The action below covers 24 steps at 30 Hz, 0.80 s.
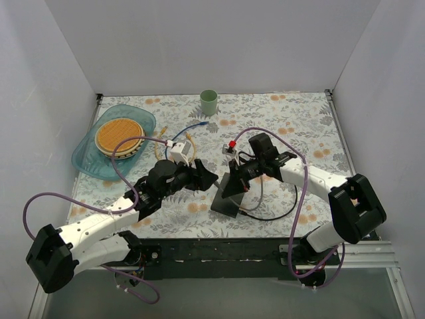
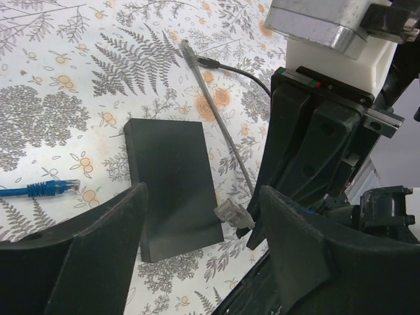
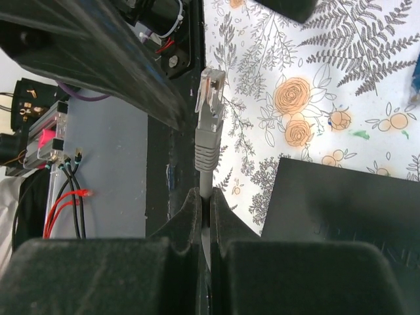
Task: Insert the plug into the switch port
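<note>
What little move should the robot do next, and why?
Probably close the open left gripper on the plug. The switch lies loose on the table, the right gripper holds the plug by its grey cable beside the switch's corner, and the plug is between the left gripper's fingers. No ports show.

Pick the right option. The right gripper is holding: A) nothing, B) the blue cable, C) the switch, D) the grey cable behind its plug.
D: in the right wrist view the right gripper has its jaws shut on the grey cable just behind the plug, which sticks out clear of the switch.
</note>
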### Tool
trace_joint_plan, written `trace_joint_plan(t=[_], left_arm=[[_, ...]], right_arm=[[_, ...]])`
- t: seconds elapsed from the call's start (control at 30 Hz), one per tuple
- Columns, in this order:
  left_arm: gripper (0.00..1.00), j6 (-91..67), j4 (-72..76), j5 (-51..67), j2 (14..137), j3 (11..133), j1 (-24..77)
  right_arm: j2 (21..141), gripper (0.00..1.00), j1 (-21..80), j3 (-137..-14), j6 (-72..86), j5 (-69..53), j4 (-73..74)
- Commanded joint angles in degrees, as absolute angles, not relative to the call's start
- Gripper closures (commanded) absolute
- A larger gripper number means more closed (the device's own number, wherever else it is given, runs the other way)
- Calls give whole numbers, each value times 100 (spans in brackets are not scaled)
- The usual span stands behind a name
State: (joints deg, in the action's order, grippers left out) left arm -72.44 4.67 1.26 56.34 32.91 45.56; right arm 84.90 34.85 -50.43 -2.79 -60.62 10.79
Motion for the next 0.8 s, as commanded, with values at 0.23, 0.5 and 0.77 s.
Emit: trace_joint_plan(t=[0.23,0.5,0.77], left_arm=[[75,-7374,1160,923,6064,3234,4553],[100,-7996,1160,774,6064,3208,4553],[100,-9490,836,124,5872,3120,4553]], right_arm=[[8244,99,3604,-4983,-44,-6179,668],[7868,70,3788,-5036,202,-4836,800],[6918,24,4481,-5001,536,-2193,660]])
